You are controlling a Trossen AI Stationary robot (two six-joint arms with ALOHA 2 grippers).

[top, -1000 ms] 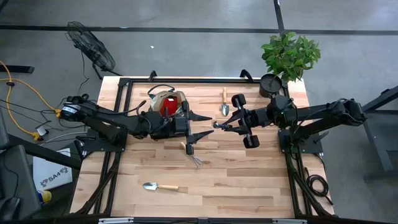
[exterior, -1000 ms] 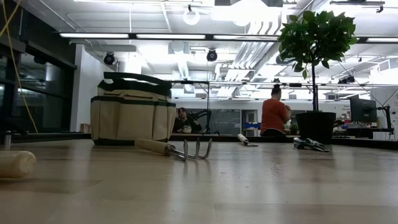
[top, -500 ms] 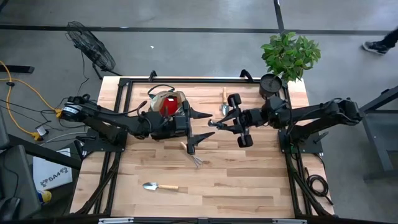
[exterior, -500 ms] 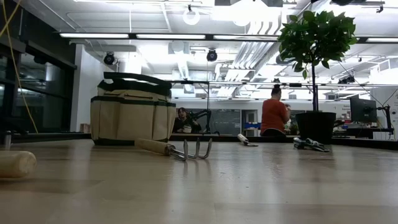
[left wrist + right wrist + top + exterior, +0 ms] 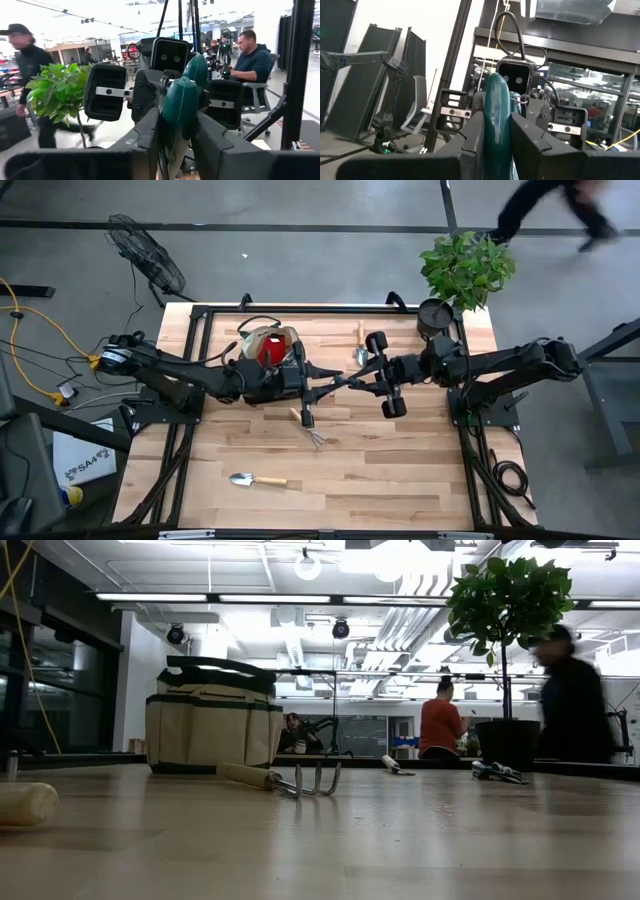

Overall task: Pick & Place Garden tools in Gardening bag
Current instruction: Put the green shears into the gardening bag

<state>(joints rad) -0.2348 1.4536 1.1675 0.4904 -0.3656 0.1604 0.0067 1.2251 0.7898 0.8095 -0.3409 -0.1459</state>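
The pruning shears [image 5: 181, 107] are pinched by both the left gripper [image 5: 318, 389] and the right gripper [image 5: 350, 381]; the right one should be loosened only once the left hold is firm.

Both arms are matte black, built of chunky jointed segments seen from above. The left arm [image 5: 190, 380] has a thick black cable looping off its base end near a silver-ringed joint; the right arm [image 5: 510, 363] carries two round black knob-like housings by its wrist. Each wrist ends in a boxy black block with rectangular side plates crossed by a pale metal strip with small screws. A square camera housing with two round lenses sits atop. The fingers [image 5: 225, 150] are long, flat, dark grey wedges with bevelled edges.
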